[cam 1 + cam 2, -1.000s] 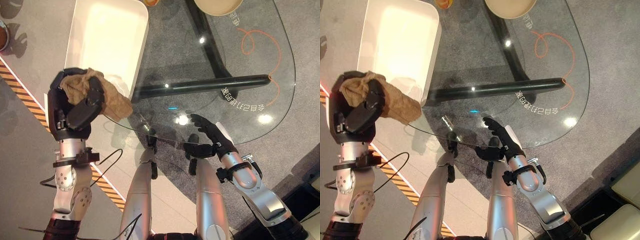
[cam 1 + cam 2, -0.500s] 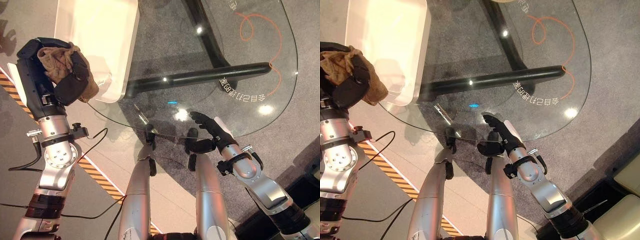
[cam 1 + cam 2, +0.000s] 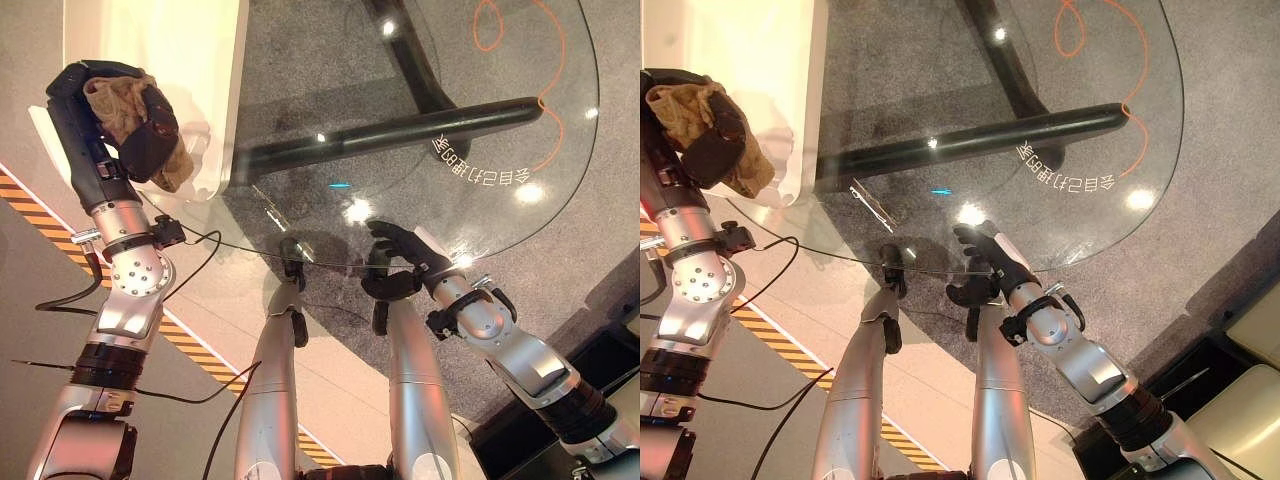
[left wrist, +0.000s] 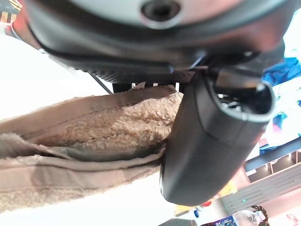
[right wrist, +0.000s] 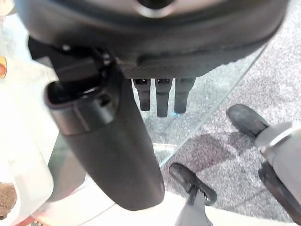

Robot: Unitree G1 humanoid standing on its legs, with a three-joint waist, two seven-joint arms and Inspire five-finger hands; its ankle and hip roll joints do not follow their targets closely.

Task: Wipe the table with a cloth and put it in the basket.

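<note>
cloth [image 3: 128, 110] is bunched in the left hand [image 3: 118, 120], fingers and thumb curled round it so the brown wad stays packed against the palm; left wrist view confirms fleecy fabric [image 4: 89, 136] pinched under the thumb. A loose tail hangs below the fist, just over the near rim of the white basket [image 3: 215, 90]. Hand is raised at the basket's near left corner, palm side facing right, thumb on top, so the cloth sits above or just short of the opening, not yet inside; can't tell exactly how far over the rim it is. Judging by that, wiping looks finished and the drop-off step is in hand: next move likely needs the hand further over the tub, then fingers released.

Right hand [image 3: 400, 262] rests at the near edge of the glass table [image 3: 480, 120], fingers straight and relaxed, holding nothing; its wrist view shows the fingers [image 5: 162, 96] extended toward the glass. Looks parked there out of the way, idle.

Basket stands at the table's left end, beside the dark table leg [image 3: 400, 125] seen through the glass
</note>
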